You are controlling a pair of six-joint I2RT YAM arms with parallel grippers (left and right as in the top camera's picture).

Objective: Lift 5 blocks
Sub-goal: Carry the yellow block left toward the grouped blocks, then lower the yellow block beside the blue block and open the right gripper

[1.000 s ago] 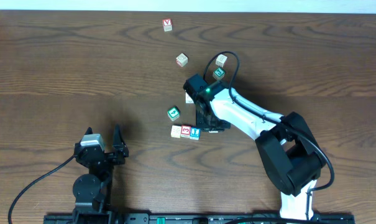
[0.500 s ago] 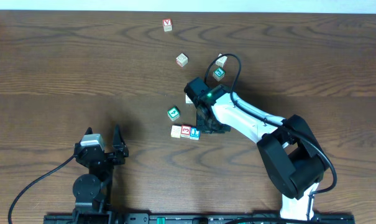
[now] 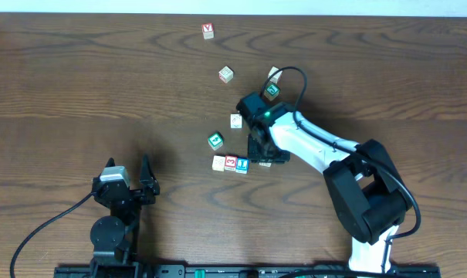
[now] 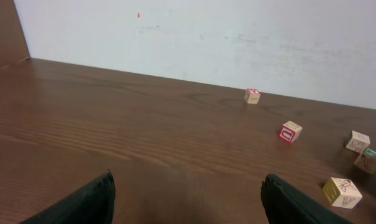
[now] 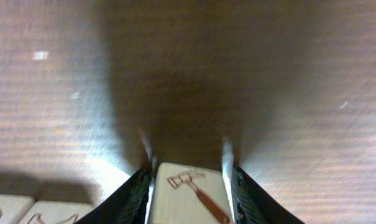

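Right claw (image 5: 189, 174) hangs low over the table (image 3: 79, 85). Its two dark fingers (image 5: 135, 199) stand close on either side of the hammer block (image 5: 188, 199); whether they pinch it or only flank it cannot be told. Left claw (image 4: 188, 180) is spread wide with nothing between its fingers, well apart from every block.

The table is dark brown wood, its fine grain running across.

Just beside the right claw, on its left, lies the row (image 3: 230, 164): three small wooden cubes touching side by side, cream (image 3: 218, 163), red (image 3: 231, 163) and blue (image 3: 241, 164). Its long axis points straight at the claw, blue end nearest.

The hammer block is a square-edged cube lying flat. Its pale top face carries a red-brown hammer drawn on the diagonal, head away from the wrist and handle toward it.

The green block (image 3: 215, 140) sits alone, a little beyond the row's cream end and farther from the claw.

A pale block (image 3: 236, 120) lies near the right arm's wrist. The V block (image 3: 208, 31) is farthest of all from the claw.
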